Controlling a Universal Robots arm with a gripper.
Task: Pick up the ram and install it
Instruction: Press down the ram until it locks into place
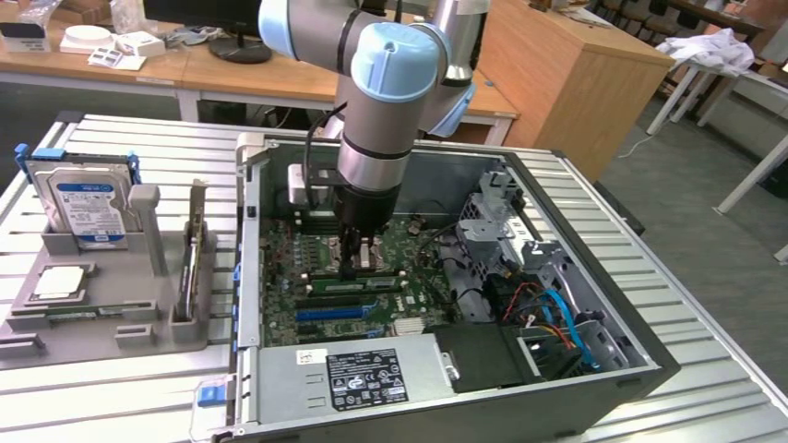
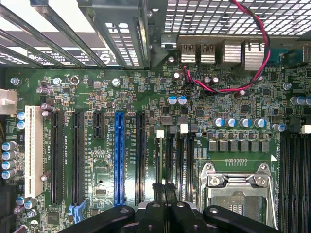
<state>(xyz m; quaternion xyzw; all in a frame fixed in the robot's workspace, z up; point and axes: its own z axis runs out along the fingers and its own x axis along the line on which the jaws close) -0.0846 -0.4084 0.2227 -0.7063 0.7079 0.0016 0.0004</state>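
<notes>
While the arm (image 1: 388, 83) reaches straight down into the open PC case (image 1: 579, 388), its wrist is vertical and the gripper (image 1: 361, 266) sits low over the motherboard (image 1: 323, 318), approx. mid-board, by the memory slots. In the wrist view the gripper (image 2: 165, 191) has its fingertips (image 2: 156, 193) clenched together, no gap seen btw. them. The ram (image 2: 161, 160) shows edge-on as a thin pale line standing in the slot next to the empty memory slots (image 2: 181, 165), running from a white end clip (image 2: 160, 134) to right under the fingertips. The tips aren't pinching its top edge; can't tell whether they rest on it (contact point is hidden by the fingers).

Around it: the CPU socket (image 2: 238, 194) w/ its metal frame lies just beside the memory slots. A blue expansion slot (image 2: 119, 155) and a white one (image 2: 31, 150) lie on the other side. A red/black wire (image 2: 262, 43) loops near the rear ports, well clear of the ram.

In the exterior view the case walls surround the gripper. A drive cage (image 1: 499, 221) and orange/blue cables (image 1: 560, 318) crowd the exterior view's right, apart from the arm. The PSU (image 1: 365, 377) is at the near edge. Outside the case, on the exterior view's left, a grey fixture (image 1: 87, 254) holds a hard drive (image 1: 84, 201) upright and a processor chip (image 1: 59, 282) lying flat.
</notes>
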